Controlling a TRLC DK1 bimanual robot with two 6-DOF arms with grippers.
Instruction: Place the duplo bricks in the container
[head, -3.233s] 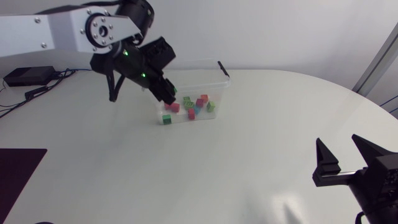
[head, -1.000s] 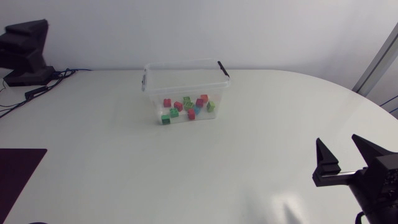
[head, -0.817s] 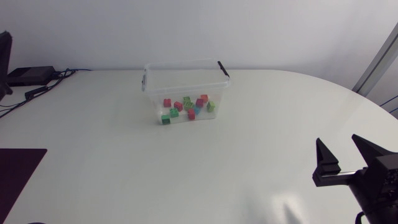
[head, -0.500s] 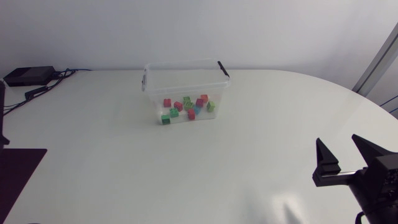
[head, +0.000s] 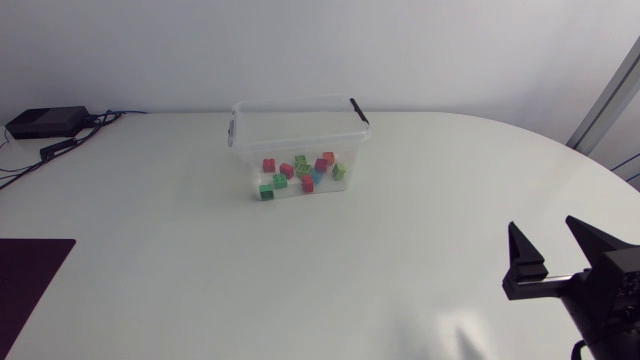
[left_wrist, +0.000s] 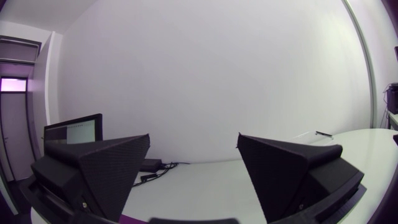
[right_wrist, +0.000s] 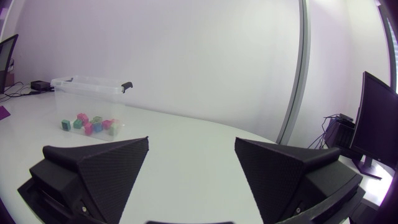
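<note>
The clear plastic container (head: 295, 130) stands in the upper middle of the frame in the head view, its long axis running left to right, with a black latch at each end. It has thin, see-through, glossy walls. The duplo bricks (head: 300, 172), small hard blocks in red, green and blue, lie jumbled on its floor. None shows loose on the smooth white surface (head: 300, 270), so the task looks done.

The right pincer (head: 545, 232) sits at the lower right of the frame, well apart from the container. Its matte wedge fingers are spread wide with nothing between them. In its own wrist view the container lies ahead of it, off toward one finger's side.

The left pincer (left_wrist: 193, 140) is out of the head view. Its wrist view shows it gaping wide and empty too. Which arm is nearer I cannot tell.
</note>
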